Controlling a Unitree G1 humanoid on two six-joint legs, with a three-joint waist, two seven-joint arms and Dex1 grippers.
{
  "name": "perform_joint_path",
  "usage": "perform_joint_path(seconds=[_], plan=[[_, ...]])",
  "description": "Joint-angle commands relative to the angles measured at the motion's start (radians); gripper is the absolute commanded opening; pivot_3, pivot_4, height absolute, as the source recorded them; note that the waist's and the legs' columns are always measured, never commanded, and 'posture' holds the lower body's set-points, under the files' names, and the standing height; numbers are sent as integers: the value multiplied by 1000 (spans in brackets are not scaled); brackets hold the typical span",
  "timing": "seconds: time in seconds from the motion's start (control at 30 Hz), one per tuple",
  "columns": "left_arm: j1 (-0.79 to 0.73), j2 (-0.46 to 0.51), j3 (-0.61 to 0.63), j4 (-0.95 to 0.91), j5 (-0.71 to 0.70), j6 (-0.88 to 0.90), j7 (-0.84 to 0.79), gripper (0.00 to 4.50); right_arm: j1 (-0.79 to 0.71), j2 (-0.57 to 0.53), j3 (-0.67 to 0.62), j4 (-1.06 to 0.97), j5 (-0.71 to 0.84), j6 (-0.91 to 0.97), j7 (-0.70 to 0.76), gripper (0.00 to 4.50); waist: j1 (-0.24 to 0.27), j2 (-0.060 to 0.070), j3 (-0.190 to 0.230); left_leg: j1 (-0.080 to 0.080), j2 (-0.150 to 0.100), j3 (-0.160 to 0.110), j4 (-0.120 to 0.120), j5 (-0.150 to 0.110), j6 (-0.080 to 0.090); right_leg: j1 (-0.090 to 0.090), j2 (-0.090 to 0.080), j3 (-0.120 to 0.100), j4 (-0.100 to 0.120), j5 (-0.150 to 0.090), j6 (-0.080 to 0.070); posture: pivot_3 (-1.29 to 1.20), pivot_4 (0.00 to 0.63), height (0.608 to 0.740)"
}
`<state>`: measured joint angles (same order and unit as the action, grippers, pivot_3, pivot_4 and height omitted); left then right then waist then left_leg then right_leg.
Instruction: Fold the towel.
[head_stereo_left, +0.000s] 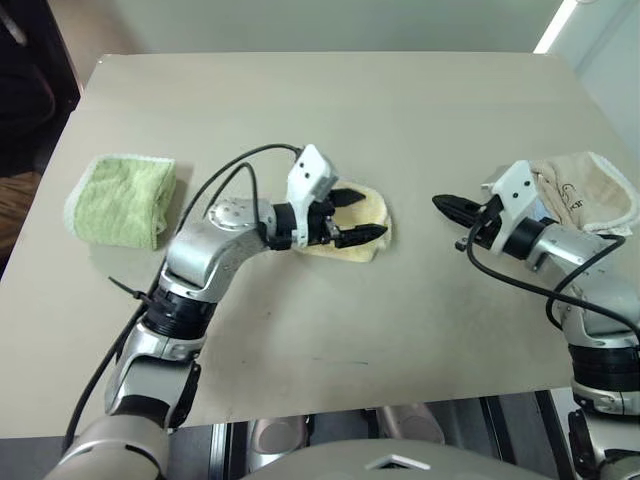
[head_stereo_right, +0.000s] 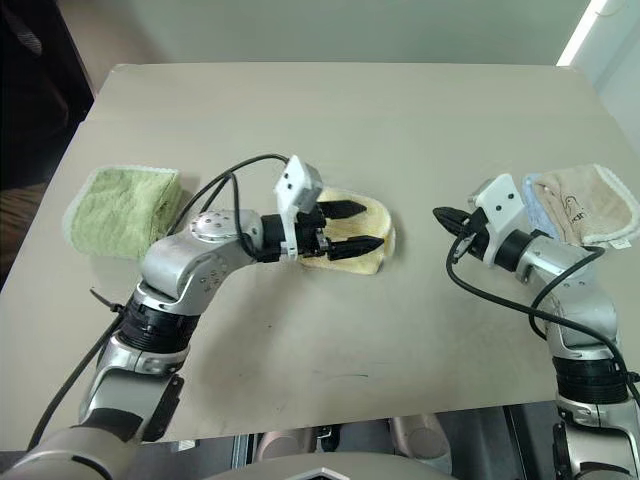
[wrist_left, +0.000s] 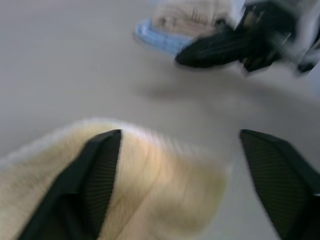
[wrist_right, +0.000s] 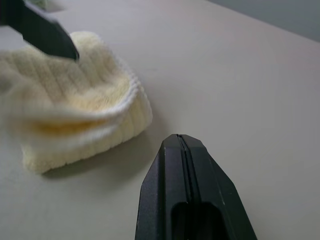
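The left pincer (head_stereo_right: 350, 226) is spread wide over the folded towel (head_stereo_right: 372, 238) on the counter (head_stereo_right: 400, 120); the right pincer (head_stereo_right: 447, 218) is pressed together

The towel (head_stereo_right: 362, 238) is pale yellow ribbed terry, folded into a small thick bundle with stacked layers and a white hem showing at its edge, lying mid-worktop (head_stereo_right: 340, 130) between my arms.

A beige table (head_stereo_left: 330, 110) carries four towels. The pale yellow towel (head_stereo_right: 370, 235) lies mid-surface. A green towel (head_stereo_left: 125, 200) sits near the left edge, a beige towel (head_stereo_left: 590, 195) on top of a blue one near the right.
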<state>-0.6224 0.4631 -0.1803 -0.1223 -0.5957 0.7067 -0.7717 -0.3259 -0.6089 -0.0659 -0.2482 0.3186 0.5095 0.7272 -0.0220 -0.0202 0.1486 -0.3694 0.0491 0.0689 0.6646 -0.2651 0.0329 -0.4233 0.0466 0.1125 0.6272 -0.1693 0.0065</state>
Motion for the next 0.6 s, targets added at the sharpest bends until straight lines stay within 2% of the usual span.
perform_joint_path(seconds=[0.03,0.17,0.27,0.37,0.6], plan=[[-18,5,109,-5,10,-37,41,4481,-53,2,-8,-21,9,-17,-7,0,0,0,0,0,0,0,0,0,0,0,0,0,0,0,0,0,150,739],[-24,21,166,58,55,-79,63,4481,-93,24,4,-25,36,2,4,0,0,0,0,1,0,0,1,1,1,1,0,0,1,1,0,0,150,739],[-11,35,170,104,106,-126,62,3879,-127,59,43,-39,52,23,9,0,0,0,0,1,0,0,1,1,1,0,0,0,1,1,1,0,150,739],[12,47,138,120,163,-182,29,2820,-156,94,80,-31,50,30,2,0,-1,0,0,1,0,0,1,1,1,0,0,0,0,1,1,0,150,739],[70,17,121,140,168,-212,-42,291,-141,201,209,98,0,-5,4,0,-1,0,0,0,0,0,1,0,2,-1,0,-1,1,1,1,0,150,739]])
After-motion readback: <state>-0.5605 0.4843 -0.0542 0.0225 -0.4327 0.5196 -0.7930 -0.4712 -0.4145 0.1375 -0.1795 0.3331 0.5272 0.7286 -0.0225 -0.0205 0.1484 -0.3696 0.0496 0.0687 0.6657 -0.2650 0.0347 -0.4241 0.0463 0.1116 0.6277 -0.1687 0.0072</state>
